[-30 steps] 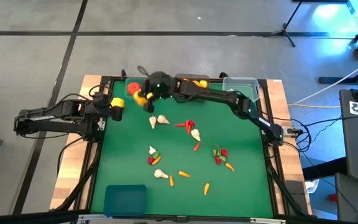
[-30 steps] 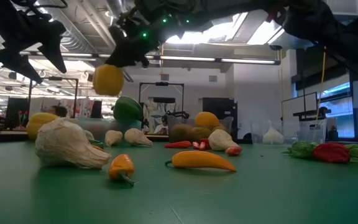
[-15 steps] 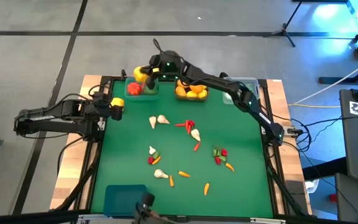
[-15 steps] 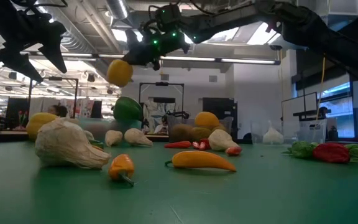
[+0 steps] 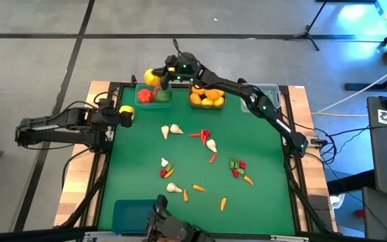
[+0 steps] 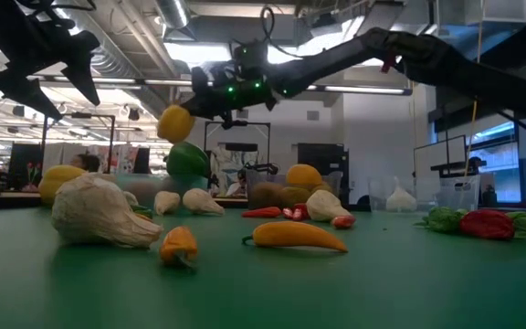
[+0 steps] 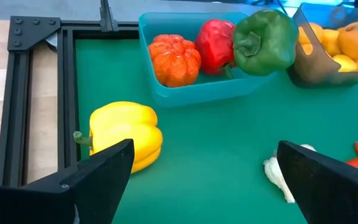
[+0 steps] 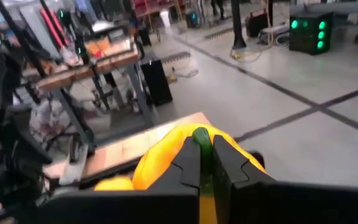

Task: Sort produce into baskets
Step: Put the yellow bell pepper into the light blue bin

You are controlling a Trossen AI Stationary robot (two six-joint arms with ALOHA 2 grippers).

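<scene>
A green table [image 5: 261, 202] in a black frame stands on a grey concrete floor [image 5: 32, 60] crossed by dark lines; the low view looks level into a workshop of strip lights and benches. Along the table's far edge sit 3 baskets — a teal basket [image 5: 152, 96] with red, orange and green peppers, a dark grey basket [image 5: 207, 98] of oranges and lemons, and a clear basket [image 5: 266, 92] toward the far right corner. A blue basket [image 5: 134, 214] lies at the near left corner. Garlic bulbs [image 5: 173, 130], red chillies [image 5: 203, 135] and small orange peppers are scattered across the middle.

The right gripper [image 5: 160, 78] is clamped on the green stem of a glossy yellow pepper [image 5: 152, 76], held in the air over the far edge, just behind the teal basket. The left gripper [image 5: 121, 114] waits at the left edge, fingers spread, with a second yellow pepper [image 7: 124, 135] on the table just beside it.
</scene>
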